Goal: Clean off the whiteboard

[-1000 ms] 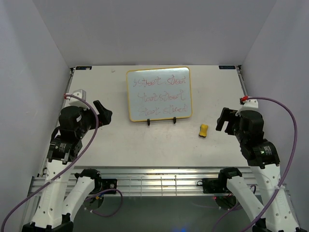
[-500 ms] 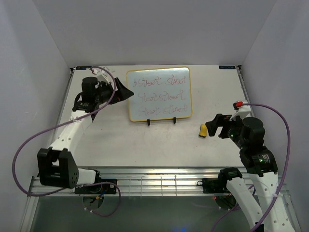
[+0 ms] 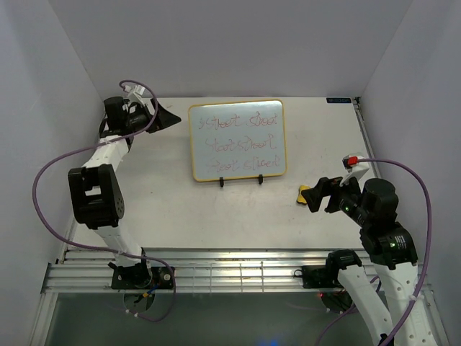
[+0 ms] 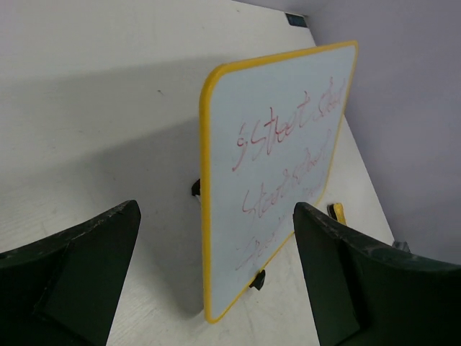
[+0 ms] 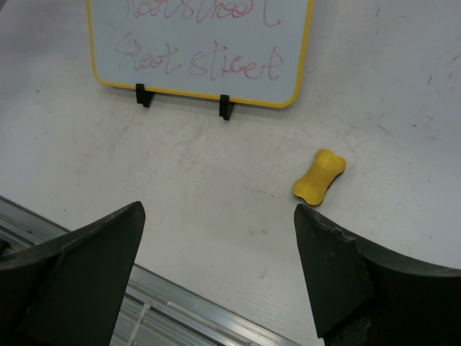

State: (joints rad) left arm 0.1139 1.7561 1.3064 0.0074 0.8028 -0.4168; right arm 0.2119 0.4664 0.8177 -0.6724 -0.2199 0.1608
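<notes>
The whiteboard, white with a yellow frame and red scribbled writing, stands propped on a small black easel at the table's middle back. It shows at a slant in the left wrist view and from the front in the right wrist view. My left gripper is open and empty, just left of the board's upper left corner. A small yellow bone-shaped eraser lies on the table right of the board, also in the right wrist view. My right gripper is open and empty, high above the table.
Two black easel feet stick out under the board's lower edge. A metal rail runs along the table's near edge. Grey walls close in the left, right and back sides.
My left arm swung from the near left up to the board's upper left corner. My right gripper moved a little to the left.
</notes>
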